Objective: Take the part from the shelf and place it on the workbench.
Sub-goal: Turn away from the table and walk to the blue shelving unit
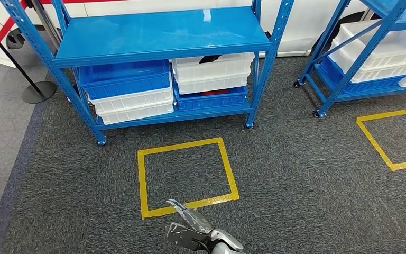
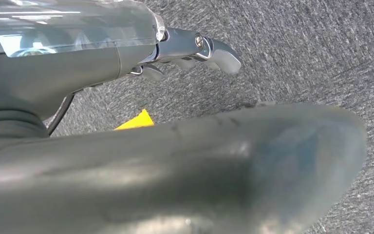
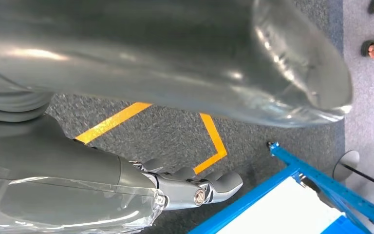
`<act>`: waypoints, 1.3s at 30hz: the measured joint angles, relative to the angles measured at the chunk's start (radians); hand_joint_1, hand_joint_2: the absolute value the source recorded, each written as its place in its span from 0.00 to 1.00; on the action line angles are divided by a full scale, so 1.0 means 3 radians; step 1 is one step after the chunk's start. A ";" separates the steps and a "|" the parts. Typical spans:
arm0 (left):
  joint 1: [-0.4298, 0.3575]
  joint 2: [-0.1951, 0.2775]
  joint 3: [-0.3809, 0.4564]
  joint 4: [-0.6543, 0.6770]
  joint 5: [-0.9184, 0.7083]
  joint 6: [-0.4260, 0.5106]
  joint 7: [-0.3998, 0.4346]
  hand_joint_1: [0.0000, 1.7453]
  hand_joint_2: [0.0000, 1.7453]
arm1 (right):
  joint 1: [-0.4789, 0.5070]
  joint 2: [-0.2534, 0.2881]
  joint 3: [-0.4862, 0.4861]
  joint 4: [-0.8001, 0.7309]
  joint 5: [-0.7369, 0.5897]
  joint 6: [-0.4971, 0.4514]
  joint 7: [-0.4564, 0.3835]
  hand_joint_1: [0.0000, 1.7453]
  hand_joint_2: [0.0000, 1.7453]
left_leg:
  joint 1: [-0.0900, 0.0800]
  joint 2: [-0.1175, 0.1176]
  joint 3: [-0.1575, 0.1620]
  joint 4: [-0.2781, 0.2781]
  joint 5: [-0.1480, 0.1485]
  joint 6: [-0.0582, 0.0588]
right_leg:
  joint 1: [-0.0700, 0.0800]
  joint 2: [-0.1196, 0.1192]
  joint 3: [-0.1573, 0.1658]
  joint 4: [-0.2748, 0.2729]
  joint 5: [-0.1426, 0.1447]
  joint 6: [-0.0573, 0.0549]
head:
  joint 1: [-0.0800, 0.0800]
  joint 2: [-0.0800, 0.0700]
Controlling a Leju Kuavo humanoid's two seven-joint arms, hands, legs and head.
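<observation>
Head view looks down on a blue shelf [image 1: 164,37] whose lower level carries stacked blue and white bins [image 1: 129,92]. Something dark pokes out of the upper white bin [image 1: 214,66]; it may be the part, though I cannot tell. One hand [image 1: 193,233] hangs low over the grey carpet [image 1: 306,180] by a yellow tape square [image 1: 187,177]. Left hand [image 2: 195,48] and right hand [image 3: 195,187] both show fingers loosely extended, holding nothing.

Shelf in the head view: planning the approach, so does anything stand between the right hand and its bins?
Nothing visible does. Between the right hand and the shelf lies carpet with a flat yellow taped square; the stanchion base stands off to one side.
</observation>
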 joint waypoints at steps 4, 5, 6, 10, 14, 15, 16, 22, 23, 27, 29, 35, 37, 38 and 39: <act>0.0002 -0.0005 0.0008 0.0000 -0.0017 0.0004 -0.0032 0.00 0.00 | 0.0000 0.0000 -0.0001 0.0024 -0.0028 0.0060 0.0011 0.00 0.00 | 0.0000 0.0000 0.0000 -0.0001 0.0001 -0.0001 | 0.0005 0.0000 -0.0001 0.0001 0.0000 0.0000 | 0.0000 0.0000; 0.0003 -0.0006 0.0012 0.0000 -0.0020 0.0004 -0.0040 0.00 0.00 | 0.0000 0.0000 -0.0002 0.0029 -0.0029 0.0062 0.0013 0.00 0.00 | 0.0001 0.0000 0.0000 -0.0001 0.0001 -0.0002 | 0.0006 0.0000 -0.0002 0.0002 -0.0001 0.0000 | 0.0000 0.0000; 0.0005 -0.0007 0.0017 0.0000 -0.0024 0.0006 -0.0049 0.00 0.00 | 0.0000 0.0000 -0.0002 0.0034 -0.0025 0.0061 0.0017 0.00 0.00 | 0.0001 0.0000 0.0001 -0.0001 0.0001 -0.0002 | 0.0007 0.0001 -0.0002 0.0002 -0.0001 0.0000 | 0.0000 0.0000; 0.0009 -0.0008 0.0029 0.0000 -0.0032 0.0015 -0.0072 0.00 0.00 | 0.0000 0.0000 -0.0002 0.0053 -0.0010 0.0054 0.0048 0.00 0.00 | 0.0001 0.0000 0.0001 -0.0002 0.0001 -0.0003 | 0.0008 0.0001 -0.0003 0.0004 -0.0003 -0.0003 | 0.0000 0.0000; 0.0011 -0.0010 0.0033 0.0000 -0.0027 0.0020 -0.0074 0.00 0.00 | -0.0001 0.0000 -0.0002 0.0062 -0.0007 0.0060 0.0053 0.00 0.00 | 0.0001 0.0000 0.0000 -0.0002 0.0001 -0.0004 | 0.0008 0.0001 -0.0004 0.0005 -0.0004 -0.0004 | 0.0000 0.0000; 0.0011 -0.0010 0.0035 0.0000 -0.0024 0.0022 -0.0073 0.00 0.00 | -0.0001 0.0000 -0.0002 0.0064 -0.0006 0.0062 0.0052 0.00 0.00 | 0.0001 0.0000 0.0000 -0.0002 0.0001 -0.0003 | 0.0008 0.0001 -0.0004 0.0005 -0.0004 -0.0004 | 0.0000 0.0000; 0.0012 -0.0011 0.0039 0.0000 -0.0021 0.0024 -0.0073 0.00 0.00 | -0.0001 0.0000 -0.0002 0.0065 -0.0005 0.0061 0.0050 0.00 0.00 | 0.0001 0.0000 0.0000 -0.0002 0.0001 -0.0003 | 0.0008 0.0001 -0.0004 0.0005 -0.0004 -0.0004 | 0.0000 0.0000; 0.0012 -0.0020 0.0057 0.0000 -0.0022 0.0028 -0.0059 0.00 0.00 | -0.0001 0.0000 -0.0002 0.0071 -0.0004 0.0062 0.0046 0.00 0.00 | 0.0001 0.0000 0.0000 -0.0002 0.0001 -0.0003 | 0.0007 0.0001 -0.0004 0.0005 -0.0004 -0.0004 | 0.0000 0.0000; 0.0012 -0.0023 0.0057 0.0000 -0.0025 0.0028 -0.0057 0.00 0.00 | -0.0001 0.0000 -0.0002 0.0072 -0.0004 0.0064 0.0046 0.00 0.00 | 0.0001 0.0000 0.0000 -0.0002 0.0001 -0.0003 | 0.0007 0.0001 -0.0004 0.0005 -0.0004 -0.0004 | 0.0000 0.0000; 0.0011 -0.0030 0.0057 0.0000 -0.0039 0.0027 -0.0062 0.00 0.00 | -0.0001 0.0000 -0.0002 0.0072 -0.0004 0.0065 0.0046 0.00 0.00 | 0.0001 0.0000 0.0000 -0.0002 0.0001 -0.0003 | 0.0007 0.0001 -0.0004 0.0005 -0.0004 -0.0004 | 0.0000 0.0000; 0.0007 -0.0030 0.0057 0.0000 -0.0041 0.0024 -0.0064 0.00 0.00 | 0.0000 0.0000 -0.0004 0.0072 -0.0004 0.0051 0.0046 0.00 0.00 | 0.0001 0.0000 0.0001 -0.0002 0.0001 -0.0003 | 0.0007 0.0001 -0.0004 0.0005 -0.0004 -0.0004 | 0.0000 0.0000; -0.0016 -0.0031 0.0057 0.0000 -0.0058 0.0007 -0.0054 0.00 0.00 | 0.0011 0.0000 -0.0029 0.0072 -0.0003 0.0013 0.0050 0.00 0.00 | 0.0001 0.0000 0.0000 -0.0002 0.0001 -0.0003 | 0.0008 0.0001 -0.0005 0.0005 -0.0004 -0.0004 | 0.0000 0.0000; -0.0020 -0.0031 0.0057 0.0000 -0.0060 0.0000 -0.0042 0.00 0.00 | 0.0014 0.0000 -0.0035 0.0072 0.0003 0.0013 0.0053 0.00 0.00 | 0.0001 0.0000 0.0000 -0.0002 0.0001 -0.0004 | 0.0008 0.0001 -0.0005 0.0005 -0.0004 -0.0004 | 0.0000 0.0000; -0.0021 -0.0031 0.0057 0.0000 -0.0061 -0.0002 -0.0034 0.00 0.00 | 0.0015 0.0000 -0.0037 0.0072 0.0009 0.0012 0.0055 0.00 0.00 | 0.0001 0.0001 0.0000 -0.0002 0.0001 -0.0004 | 0.0008 0.0001 -0.0005 0.0005 -0.0004 -0.0004 | 0.0000 0.0000; -0.0022 -0.0032 0.0058 0.0000 -0.0060 -0.0005 -0.0027 0.00 0.00 | 0.0016 0.0000 -0.0038 0.0072 0.0015 0.0011 0.0058 0.00 0.00 | 0.0001 0.0001 0.0000 -0.0002 0.0001 -0.0004 | 0.0008 0.0001 -0.0005 0.0005 -0.0004 -0.0004 | 0.0000 0.0000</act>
